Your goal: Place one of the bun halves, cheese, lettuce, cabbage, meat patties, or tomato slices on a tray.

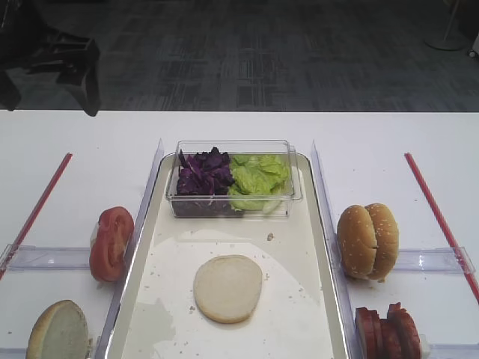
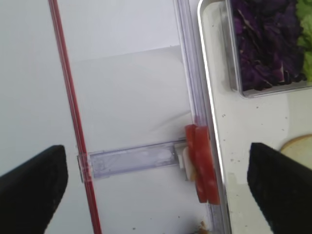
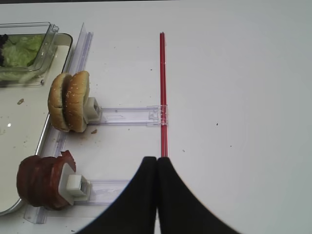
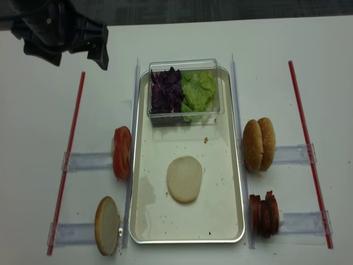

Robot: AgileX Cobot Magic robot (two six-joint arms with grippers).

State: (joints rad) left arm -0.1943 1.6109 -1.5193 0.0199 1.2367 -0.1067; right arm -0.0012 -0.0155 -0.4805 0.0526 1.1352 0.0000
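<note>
A pale bun half (image 1: 227, 288) lies flat in the middle of the metal tray (image 1: 299, 247), with nothing touching it. Cabbage (image 1: 203, 176) and lettuce (image 1: 258, 179) fill a clear box at the tray's far end. Tomato slices (image 2: 202, 163) stand on edge just left of the tray, and meat patties (image 3: 41, 180) stand to its right. No cheese is in view. My left gripper (image 2: 156, 190) hangs open and empty, high over the table left of the tray, well beyond the tomato slices. My right gripper (image 3: 157, 160) is part open and empty, over a red strip right of the patties.
Sesame buns (image 1: 367, 241) stand on edge right of the tray, and another plain bun half (image 1: 58, 331) stands at the front left. Clear plastic rails (image 2: 134, 161) and red strips (image 1: 438, 213) lie on the white table. The left arm (image 4: 60, 27) is at the far left.
</note>
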